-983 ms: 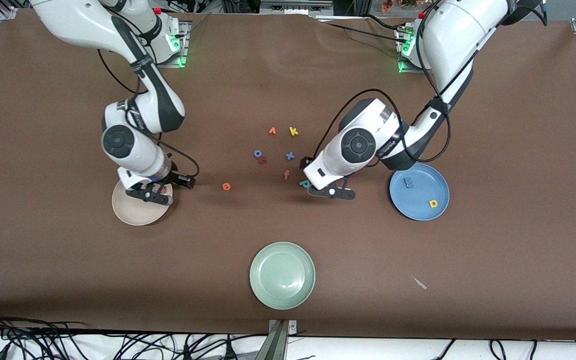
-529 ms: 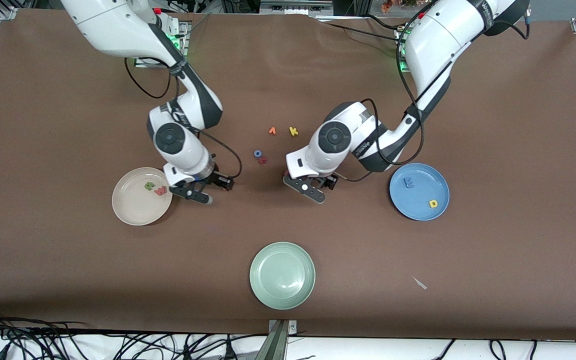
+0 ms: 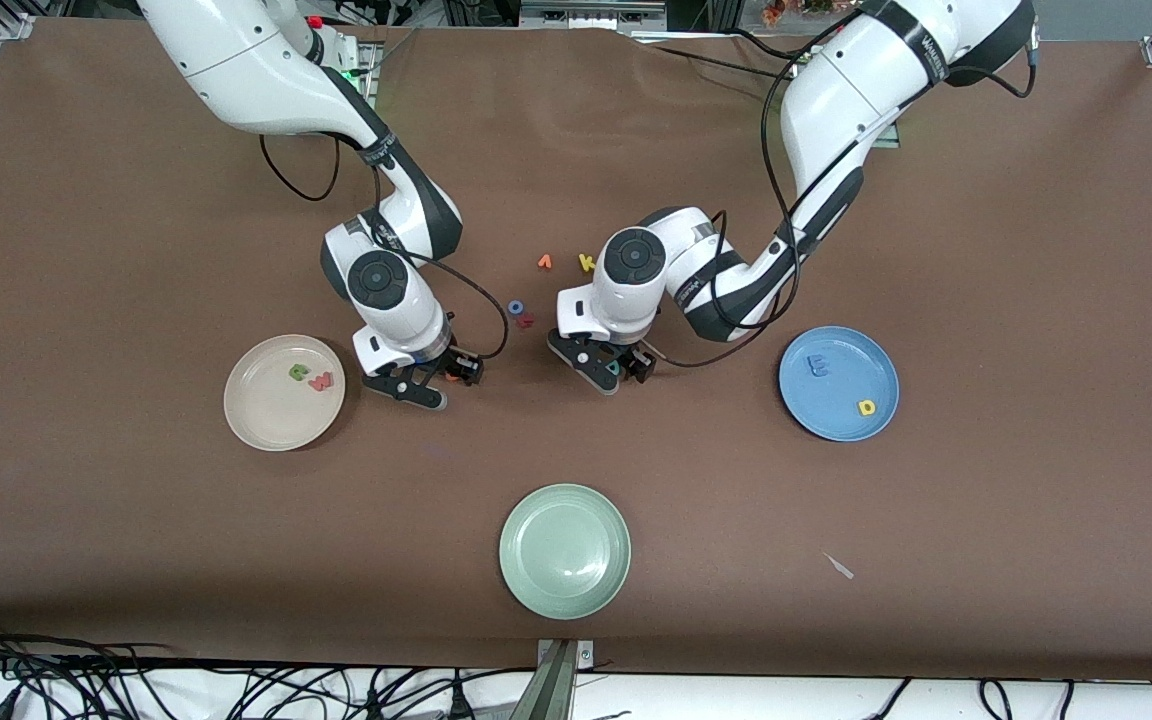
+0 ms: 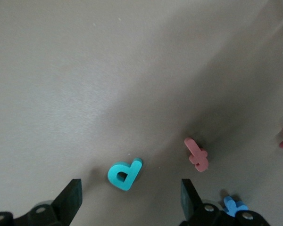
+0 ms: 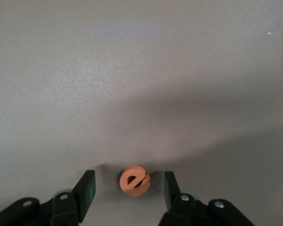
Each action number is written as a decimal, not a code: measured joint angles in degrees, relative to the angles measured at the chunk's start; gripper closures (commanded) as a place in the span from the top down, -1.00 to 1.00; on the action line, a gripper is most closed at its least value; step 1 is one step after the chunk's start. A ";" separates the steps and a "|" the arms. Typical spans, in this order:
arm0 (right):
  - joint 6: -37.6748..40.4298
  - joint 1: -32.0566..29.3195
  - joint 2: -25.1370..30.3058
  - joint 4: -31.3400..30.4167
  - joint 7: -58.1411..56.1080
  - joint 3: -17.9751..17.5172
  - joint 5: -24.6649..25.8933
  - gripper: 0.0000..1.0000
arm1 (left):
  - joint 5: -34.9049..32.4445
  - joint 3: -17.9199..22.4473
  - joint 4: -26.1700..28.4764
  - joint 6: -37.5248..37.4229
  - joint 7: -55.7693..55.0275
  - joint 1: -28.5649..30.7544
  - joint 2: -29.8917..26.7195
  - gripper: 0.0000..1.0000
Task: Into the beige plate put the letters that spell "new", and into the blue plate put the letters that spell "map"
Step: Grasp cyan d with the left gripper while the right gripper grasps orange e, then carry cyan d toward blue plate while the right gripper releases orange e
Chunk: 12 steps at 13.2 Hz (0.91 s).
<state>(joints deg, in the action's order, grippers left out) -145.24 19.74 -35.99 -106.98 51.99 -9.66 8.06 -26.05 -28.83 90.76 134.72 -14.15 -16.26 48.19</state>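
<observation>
- Both arms have been moving since the earlier frame: the right gripper (image 3: pixel 423 380) has left the beige plate (image 3: pixel 261 425), now straddling the orange e (image 5: pixel 134 181) with fingers apart.
- The left gripper (image 3: pixel 616 368) is hovering open around the teal p (image 4: pixel 124 174).
- The blue plate (image 3: pixel 826 425) is sitting toward the left arm's end.

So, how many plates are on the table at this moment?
3. The beige plate lies toward the right arm's end, the blue plate toward the left arm's end, and the pale green plate between them, nearest to the front camera. None seems hidden.
</observation>
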 measured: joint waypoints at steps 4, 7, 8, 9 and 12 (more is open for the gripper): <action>-0.66 0.00 -0.26 -0.32 0.06 0.00 0.00 0.06 | 0.00 0.61 0.96 0.77 2.43 0.08 0.04 0.28; -2.79 0.00 -0.45 -1.51 0.13 0.06 0.04 -0.33 | -0.06 1.54 1.04 1.84 4.46 0.22 0.06 0.24; -2.81 -0.01 -0.37 -1.64 0.13 0.14 0.05 -0.59 | -0.61 1.70 1.12 2.24 4.66 0.23 0.12 0.15; -3.00 0.01 -0.26 -1.64 0.13 0.12 0.05 -0.77 | -1.55 1.77 1.24 2.91 4.66 0.22 0.30 0.01; -2.88 0.00 0.60 -1.65 -0.29 0.53 0.19 -0.80 | -2.53 1.79 1.36 4.39 4.69 0.24 0.74 -0.30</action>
<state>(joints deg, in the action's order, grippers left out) -148.13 19.74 -35.39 -108.62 51.70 -9.13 8.25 -28.58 -27.04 92.12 139.11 -9.46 -16.02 48.93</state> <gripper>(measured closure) 0.692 0.507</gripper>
